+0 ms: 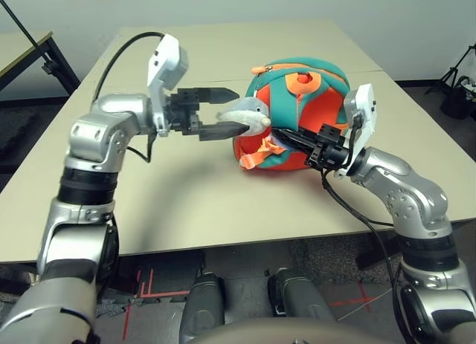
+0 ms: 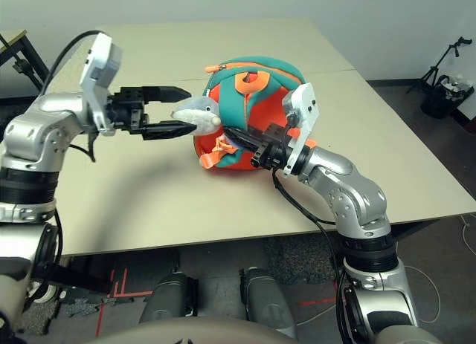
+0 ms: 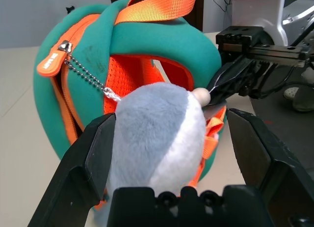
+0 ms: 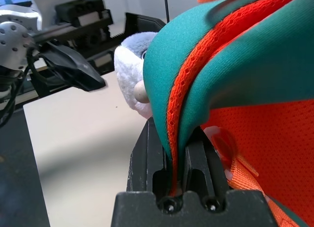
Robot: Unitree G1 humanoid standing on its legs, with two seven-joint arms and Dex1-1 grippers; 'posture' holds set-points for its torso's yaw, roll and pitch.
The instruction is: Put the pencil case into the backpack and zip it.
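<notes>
The backpack (image 1: 316, 106) stands on the table (image 1: 201, 203), with the right gripper (image 4: 176, 163) at its front, jaws closed on a teal strap with orange-red edging. Beside the backpack, the left gripper (image 1: 223, 112) has its jaws wide apart around the grey-and-white plush, unclamped. On the backpack's upper side, the orange zipper pull (image 3: 51, 63) bears pale lettering, too small to read reliably.

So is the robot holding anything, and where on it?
The right gripper pinches the backpack by a teal strap with red edging. The left gripper, open around the plush, isn't gripping it.
</notes>
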